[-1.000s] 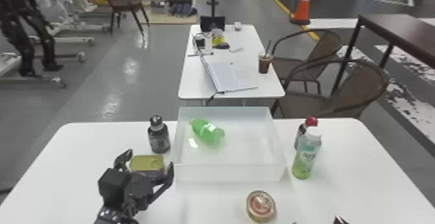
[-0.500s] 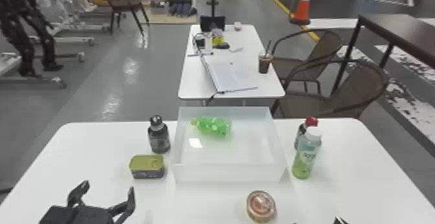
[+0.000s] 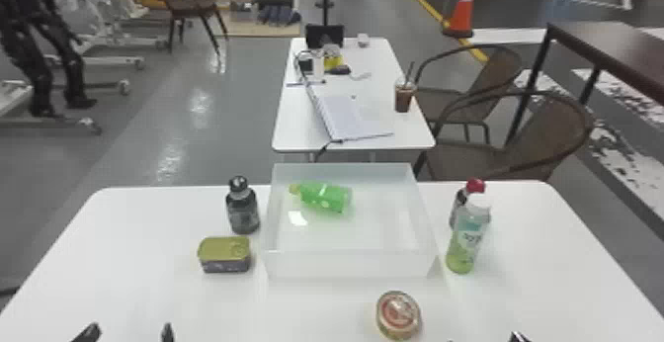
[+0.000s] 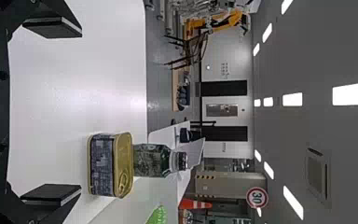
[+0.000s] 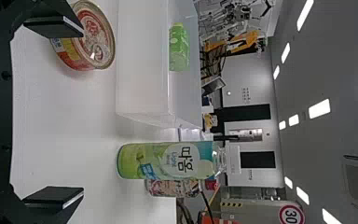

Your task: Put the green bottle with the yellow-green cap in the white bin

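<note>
Green bottle (image 3: 323, 197) is in the white bin (image 3: 346, 265), on its side near the far wall, ahead and to the right of the left end effector (image 4: 81, 112). Long axis runs roughly left-right, cap (image 3: 294, 189) to the left. Nearer arm: too close to call. Bottle looks bright translucent green, pale marks on the body, yellow-green cap on. Left fingers apart, empty; right end effector (image 5: 83, 112) same. Placement looks done; next is probably just parking clear.

Four bottles (image 3: 323, 197), two tins (image 3: 225, 255) — and one white bin (image 3: 348, 266).
</note>
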{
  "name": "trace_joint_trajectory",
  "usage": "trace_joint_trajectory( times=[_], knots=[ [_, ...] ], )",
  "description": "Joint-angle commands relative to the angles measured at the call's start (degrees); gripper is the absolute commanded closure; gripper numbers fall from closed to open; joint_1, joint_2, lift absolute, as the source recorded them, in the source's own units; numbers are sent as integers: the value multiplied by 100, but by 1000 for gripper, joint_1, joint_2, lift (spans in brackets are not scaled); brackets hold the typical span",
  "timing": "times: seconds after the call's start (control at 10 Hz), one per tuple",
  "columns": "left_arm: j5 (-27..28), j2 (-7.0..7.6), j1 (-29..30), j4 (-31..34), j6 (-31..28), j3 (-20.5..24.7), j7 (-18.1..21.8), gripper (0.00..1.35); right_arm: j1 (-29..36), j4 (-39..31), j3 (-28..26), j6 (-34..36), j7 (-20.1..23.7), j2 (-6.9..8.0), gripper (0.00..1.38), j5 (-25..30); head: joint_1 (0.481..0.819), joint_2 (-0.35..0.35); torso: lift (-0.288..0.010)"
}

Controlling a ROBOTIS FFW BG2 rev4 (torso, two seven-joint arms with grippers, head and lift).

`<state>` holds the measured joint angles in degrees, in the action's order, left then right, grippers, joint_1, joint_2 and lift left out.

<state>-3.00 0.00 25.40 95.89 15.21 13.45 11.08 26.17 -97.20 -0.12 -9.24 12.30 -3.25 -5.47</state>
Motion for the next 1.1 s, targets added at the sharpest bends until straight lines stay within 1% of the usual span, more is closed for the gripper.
trace_joint_trajectory(
  times=[0.0, 0.3, 0.5, 1.0],
  knots=[
    [-8, -15, 26, 0, 35, 44, 0, 128, 2, -1, -5, 1, 0, 0, 104, 2, 549, 0, -100],
    [-25, -15, 35, -9, 35, 35, 0, 128, 2, -1, 3, 1, 0, 0, 104, 2, 549, 0, -100],
    [-104, -15, 44, -9, 44, 26, 0, 128, 11, -45, -5, 1, 0, -35, 104, 37, 549, 0, -100],
    [-166, -15, 88, -9, 17, 26, 0, 128, 11, -36, 3, 18, 0, -35, 105, 37, 549, 0, -100]
  ],
)
